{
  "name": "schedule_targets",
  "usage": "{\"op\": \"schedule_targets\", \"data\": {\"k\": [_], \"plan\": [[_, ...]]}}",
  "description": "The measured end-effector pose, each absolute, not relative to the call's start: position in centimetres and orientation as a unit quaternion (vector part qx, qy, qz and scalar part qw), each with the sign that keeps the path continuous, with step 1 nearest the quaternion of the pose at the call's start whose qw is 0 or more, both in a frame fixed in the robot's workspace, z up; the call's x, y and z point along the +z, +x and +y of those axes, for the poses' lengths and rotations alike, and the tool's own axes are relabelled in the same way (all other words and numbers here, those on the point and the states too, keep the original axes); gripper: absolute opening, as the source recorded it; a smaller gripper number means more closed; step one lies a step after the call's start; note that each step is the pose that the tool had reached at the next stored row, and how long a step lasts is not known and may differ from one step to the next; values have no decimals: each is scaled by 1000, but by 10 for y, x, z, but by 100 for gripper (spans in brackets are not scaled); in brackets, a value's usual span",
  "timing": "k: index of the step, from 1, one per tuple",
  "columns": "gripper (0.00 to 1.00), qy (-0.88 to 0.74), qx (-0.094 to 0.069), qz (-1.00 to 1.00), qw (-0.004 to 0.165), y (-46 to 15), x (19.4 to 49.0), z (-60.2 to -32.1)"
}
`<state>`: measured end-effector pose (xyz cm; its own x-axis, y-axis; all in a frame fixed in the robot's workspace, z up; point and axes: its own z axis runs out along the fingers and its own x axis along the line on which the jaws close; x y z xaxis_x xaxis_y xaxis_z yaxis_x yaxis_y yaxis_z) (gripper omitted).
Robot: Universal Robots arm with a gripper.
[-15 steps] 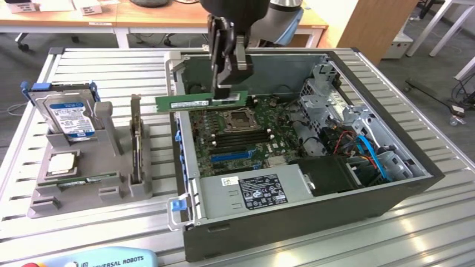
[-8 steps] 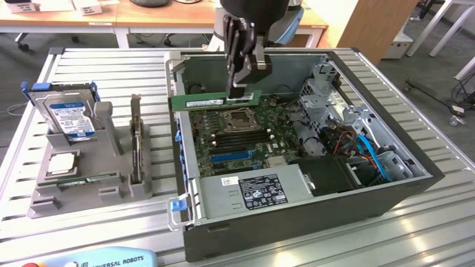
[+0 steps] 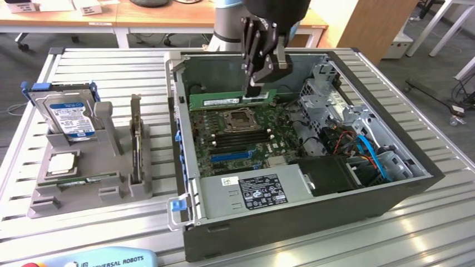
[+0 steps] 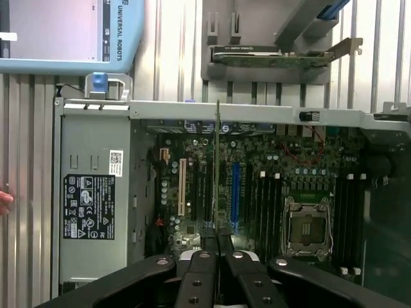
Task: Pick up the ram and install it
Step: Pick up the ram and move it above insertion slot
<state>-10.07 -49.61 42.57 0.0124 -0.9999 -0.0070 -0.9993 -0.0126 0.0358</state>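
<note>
Your hand [image 3: 256, 90] is clenching on the ram [image 3: 231, 100], pinching the green stick near its three o'clock end in the exterior view. You are holding it level, long edge down, above the motherboard [image 3: 237, 142] inside the open computer case [image 3: 297, 222]. The ram is hanging just at twelve o'clock of the processor socket [image 3: 241, 119]. In the wrist view you are looking along the ram [image 4: 217, 167]. It is showing edge-on as a thin line running out from between the fingers [image 4: 198, 282] and crossing the board between a white slot [image 4: 182, 186] and a blue slot [image 4: 234, 189]. The power supply [image 3: 252, 192] is sitting at six o'clock of the motherboard. On the counter [image 3: 111, 72], at nine o'clock of the case, a grey holder [image 3: 44, 203] is carrying a hard drive [image 3: 70, 114], a square silver processor chip [image 3: 61, 162] and an upright expansion card [image 3: 135, 139].
</note>
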Motion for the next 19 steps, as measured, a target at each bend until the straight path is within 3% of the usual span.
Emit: {"op": "schedule_targets", "data": {"k": [19], "plan": [[12,711,-15,-703,10,-46,426,-496]]}}
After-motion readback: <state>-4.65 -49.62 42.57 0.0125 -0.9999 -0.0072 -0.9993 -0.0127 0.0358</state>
